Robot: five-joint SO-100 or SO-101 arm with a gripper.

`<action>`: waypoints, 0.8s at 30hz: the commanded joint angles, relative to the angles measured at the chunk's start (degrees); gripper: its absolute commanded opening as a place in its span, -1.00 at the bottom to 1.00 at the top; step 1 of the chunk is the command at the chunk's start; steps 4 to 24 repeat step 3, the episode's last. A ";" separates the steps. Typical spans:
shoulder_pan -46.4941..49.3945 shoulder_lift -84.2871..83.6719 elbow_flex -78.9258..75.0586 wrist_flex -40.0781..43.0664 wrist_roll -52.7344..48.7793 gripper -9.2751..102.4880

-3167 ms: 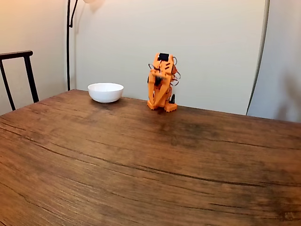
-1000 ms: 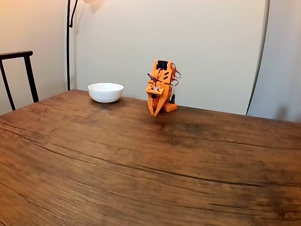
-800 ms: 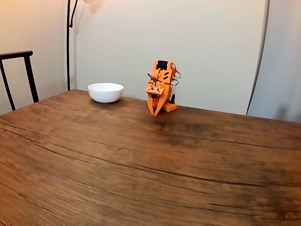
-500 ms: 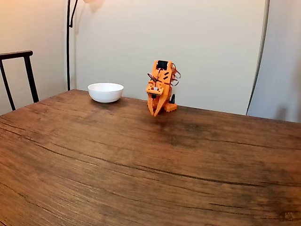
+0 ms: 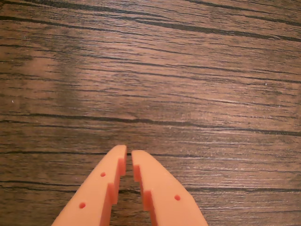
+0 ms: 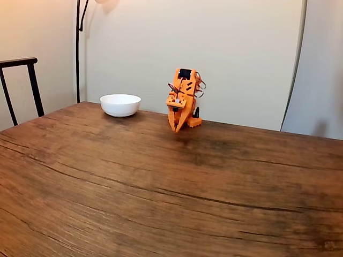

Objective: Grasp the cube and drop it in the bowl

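table: dark wood-grain table [image 6: 161,182], takes up most of the fixed view; the wrist view looks down on bare planks [image 5: 188,70]
wall: pale wall [image 6: 225,48] behind the table's far edge
chair: black chair back [image 6: 21,80] at the left edge of the fixed view, beside the table
lamp pole: thin black lamp pole [image 6: 78,48] upright behind the bowl
arm: orange arm [image 6: 185,91] at the far edge of the table, folded, pointing down at the wood
bowl: white bowl [image 6: 120,105] on the table, left of the arm in the fixed view, apart from it
gripper: gripper [image 5: 129,153] [image 6: 177,128] clenched, orange fingers [image 5: 101,188] nearly touching with a thin slit between, nothing in them, tips low over the wood
cube: can't spot it in either view, location unknown
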 commanded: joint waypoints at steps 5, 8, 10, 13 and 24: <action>0.26 -0.18 -0.18 0.00 0.26 -0.83; 0.26 -0.18 -0.18 0.00 0.26 -0.83; 0.26 -0.18 -0.18 0.00 0.26 -0.83; 0.26 -0.18 -0.18 0.00 0.26 -0.83; 0.26 -0.18 -0.18 0.00 0.26 -0.83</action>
